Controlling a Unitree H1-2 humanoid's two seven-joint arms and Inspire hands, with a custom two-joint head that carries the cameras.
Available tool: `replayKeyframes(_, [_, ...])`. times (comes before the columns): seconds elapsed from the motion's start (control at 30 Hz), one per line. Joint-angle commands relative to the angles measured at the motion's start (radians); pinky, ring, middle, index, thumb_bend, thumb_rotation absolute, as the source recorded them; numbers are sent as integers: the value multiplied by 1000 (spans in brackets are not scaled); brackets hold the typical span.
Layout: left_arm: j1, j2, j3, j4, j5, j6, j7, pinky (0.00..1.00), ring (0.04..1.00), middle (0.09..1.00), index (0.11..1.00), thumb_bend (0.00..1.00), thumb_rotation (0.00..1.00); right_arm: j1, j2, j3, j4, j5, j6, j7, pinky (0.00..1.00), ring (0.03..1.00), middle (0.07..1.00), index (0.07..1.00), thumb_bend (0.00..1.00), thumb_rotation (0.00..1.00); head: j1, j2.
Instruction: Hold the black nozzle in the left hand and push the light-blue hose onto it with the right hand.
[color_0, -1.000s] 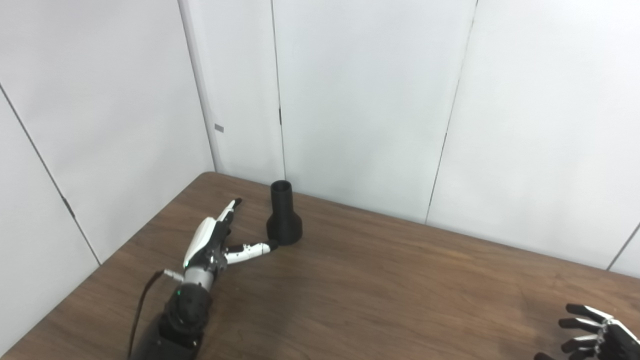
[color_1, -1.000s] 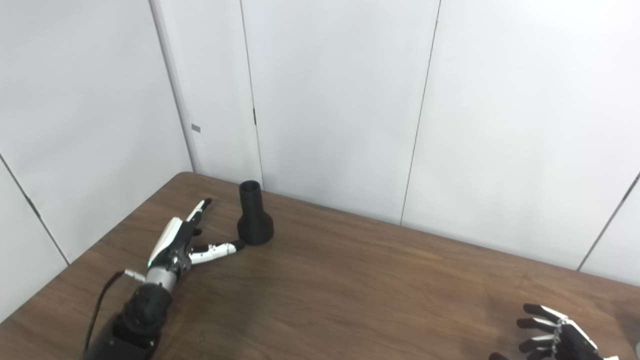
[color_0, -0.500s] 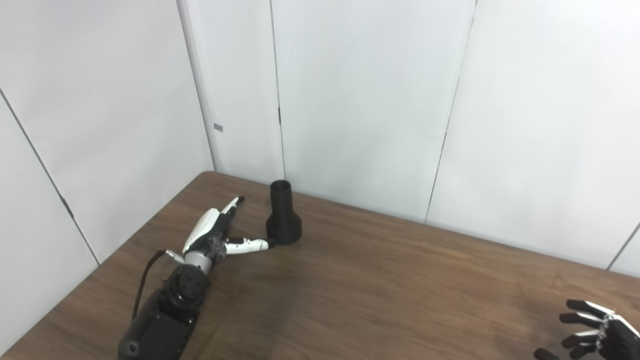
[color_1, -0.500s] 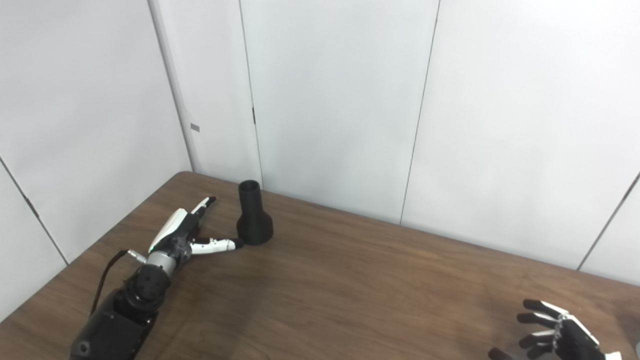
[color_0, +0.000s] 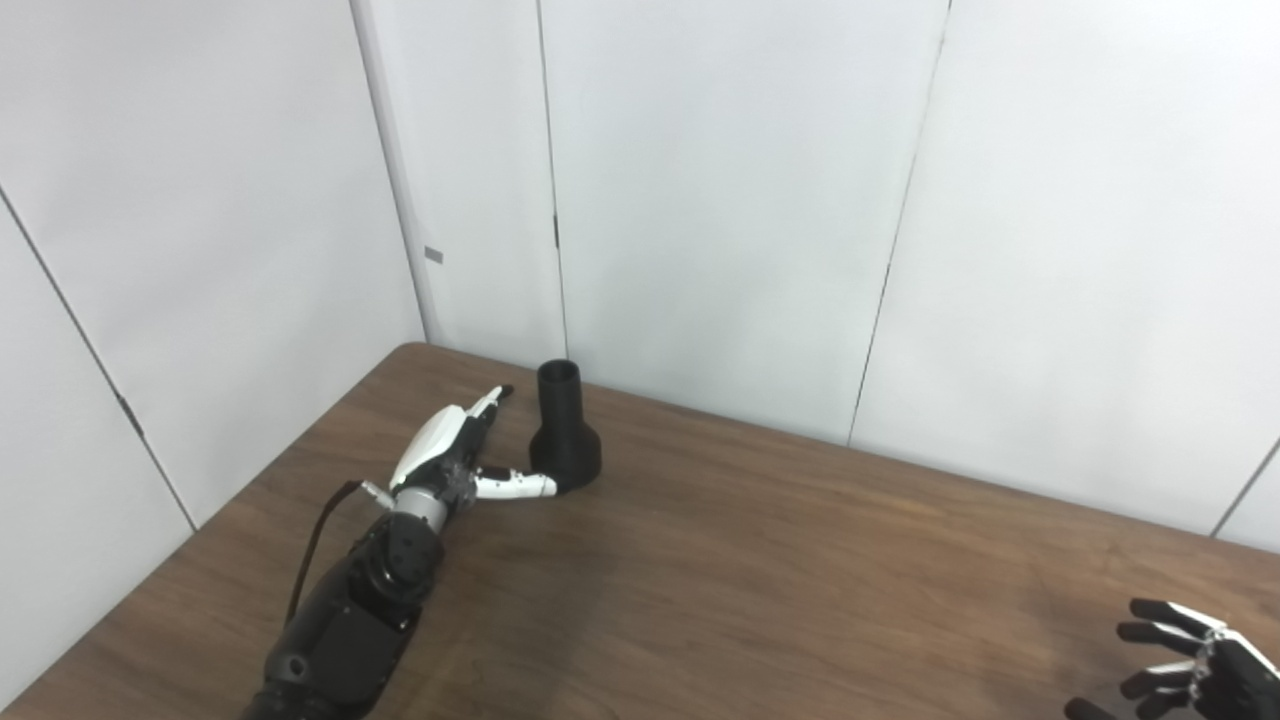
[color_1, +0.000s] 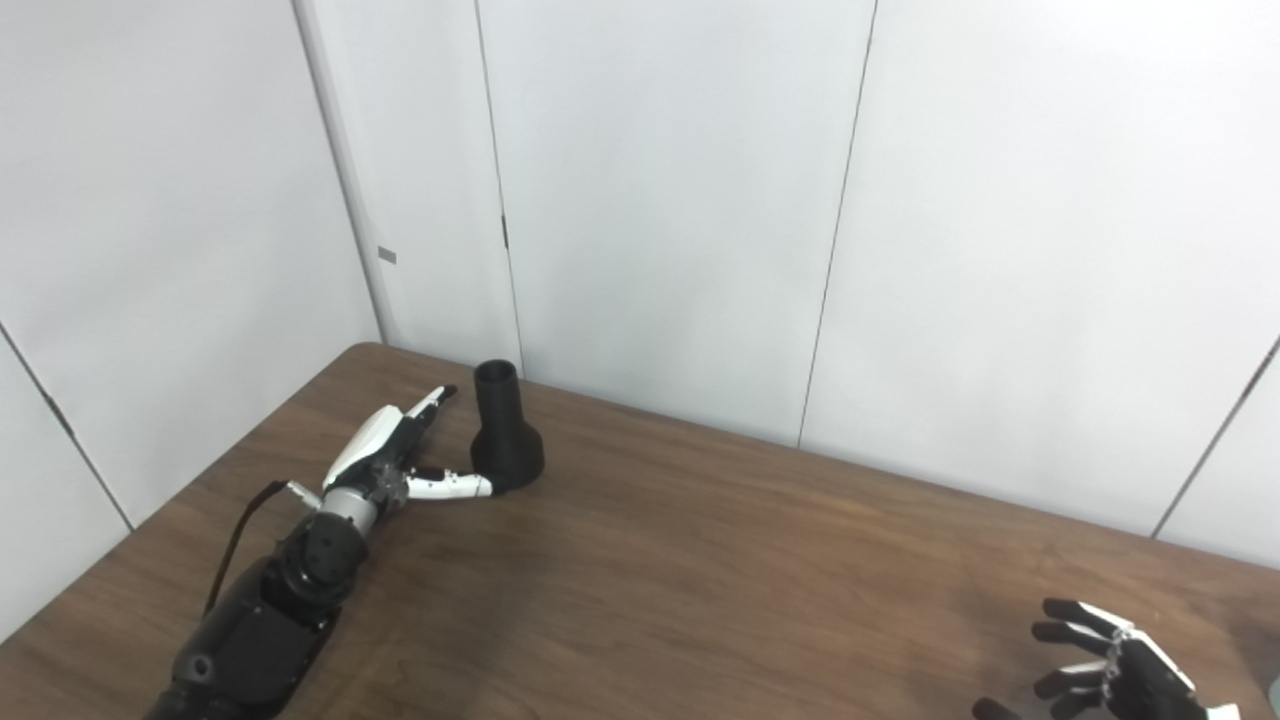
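the left hand is lying open beside the upright black nozzle, thumb touching its base at 8 o'clock; the right hand is hovering open at 4 o'clock above the surface.

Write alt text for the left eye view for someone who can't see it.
A robot's open left hand reaches around the base of an upright black nozzle near the far left corner of a brown wooden table. The open right hand hovers at the bottom right; no hose is visible.

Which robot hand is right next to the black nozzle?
The left hand, open beside the black nozzle at the table's far corner. The right hand is far away, by the picture's bottom right edge.
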Motion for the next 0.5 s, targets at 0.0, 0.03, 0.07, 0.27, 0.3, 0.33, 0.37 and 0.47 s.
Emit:
replayKeyframes(0.0, [-52,18,0,-7,14,-28,25,993,1000,1000,1000,1000,374,-17,-3,0,-40,5,-21,-1,309,423,629,673,605,0,0,2])
replayKeyframes(0.03, [-56,15,-3,-3,13,-25,24,992,1000,1000,1000,1000,375,-16,-4,0,-42,2,-20,-1,309,423,630,674,604,0,-2,2])
replayKeyframes(0.07, [-59,12,-7,-1,14,-24,25,967,1000,1000,1000,1000,375,-15,-4,1,-45,0,-16,-1,311,424,627,675,605,0,-5,3])
replayKeyframes(0.27, [-80,8,-43,27,29,-28,31,915,1000,991,987,1000,391,-11,-1,3,-49,-4,-11,-3,331,434,629,683,613,0,-16,9])
replayKeyframes(0.3, [-83,7,-46,29,27,-27,30,923,1000,989,983,1000,385,-10,-1,4,-51,-6,-9,-4,335,436,627,684,614,0,-17,10])
replayKeyframes(0.33, [-85,6,-48,32,27,-25,30,929,1000,988,980,1000,382,-9,0,4,-53,-3,-7,-3,338,438,626,685,614,0,-19,11])
replayKeyframes(0.37, [-87,5,-50,35,26,-26,31,931,1000,988,977,1000,379,-8,-1,3,-55,22,-5,9,334,440,631,688,609,0,-20,12])
replayKeyframes(0.47, [-95,3,-60,47,33,-27,35,944,1000,983,971,1000,374,-5,-3,1,-59,62,-1,27,326,465,656,705,566,0,-22,14])
